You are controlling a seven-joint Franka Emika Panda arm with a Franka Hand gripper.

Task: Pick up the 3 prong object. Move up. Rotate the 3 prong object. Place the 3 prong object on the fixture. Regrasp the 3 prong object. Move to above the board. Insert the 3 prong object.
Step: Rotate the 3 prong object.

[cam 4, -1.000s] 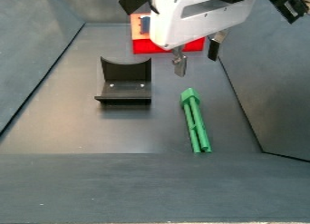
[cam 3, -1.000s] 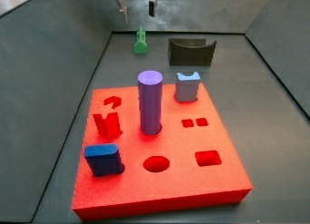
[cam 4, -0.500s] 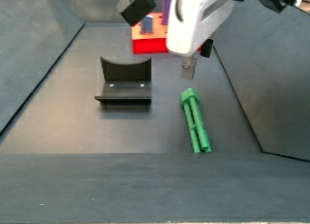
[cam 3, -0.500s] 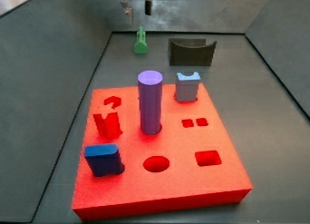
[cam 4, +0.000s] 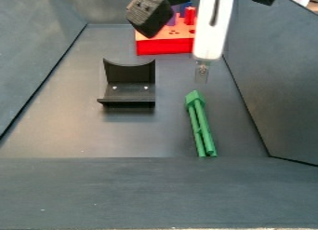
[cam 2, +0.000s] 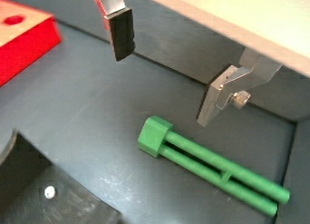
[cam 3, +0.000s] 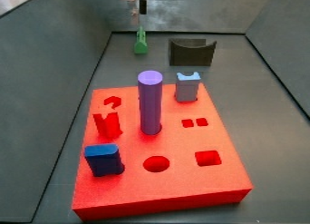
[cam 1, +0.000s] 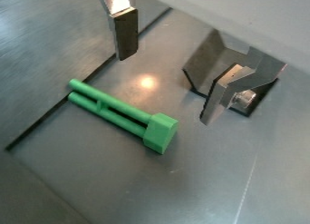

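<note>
My gripper hangs with its fingers spread apart, empty, directly above the 3 prong object lying flat below; the fixture sits off beside it.

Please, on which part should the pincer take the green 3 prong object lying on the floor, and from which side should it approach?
Probably from above, closing across the slim parallel prongs near mid-length: the 3 prong object lies flat and free on the floor, clear of the fixture. The open pincer hovers just above it.
</note>
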